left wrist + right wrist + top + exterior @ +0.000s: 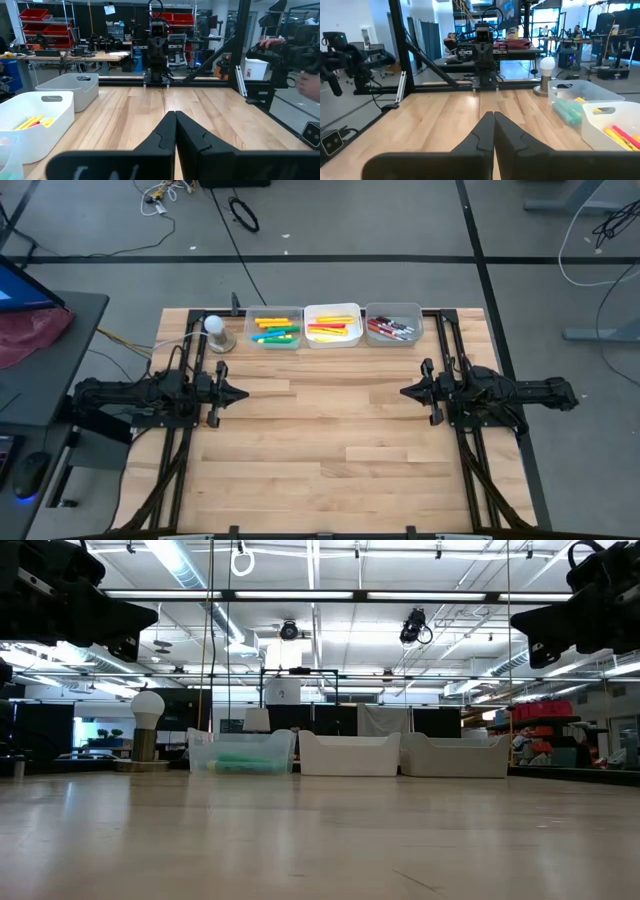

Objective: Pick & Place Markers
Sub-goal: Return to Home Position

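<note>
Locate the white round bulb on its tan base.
High view: the white round bulb stands at the wooden table's far left corner, just left of the clear plastic bin holding yellow, orange and green markers.

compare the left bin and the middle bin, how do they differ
The left bin has clear walls; the middle bin is opaque white. The left bin holds green markers among yellow and orange; the middle bin holds pink-red ones instead. Both are rectangular and stand side by side.

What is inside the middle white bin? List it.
The middle white bin holds yellow markers and pink-red markers, lying flat. Anything beneath them is covered. The left gripper and right gripper rest shut, apart from it.
</note>
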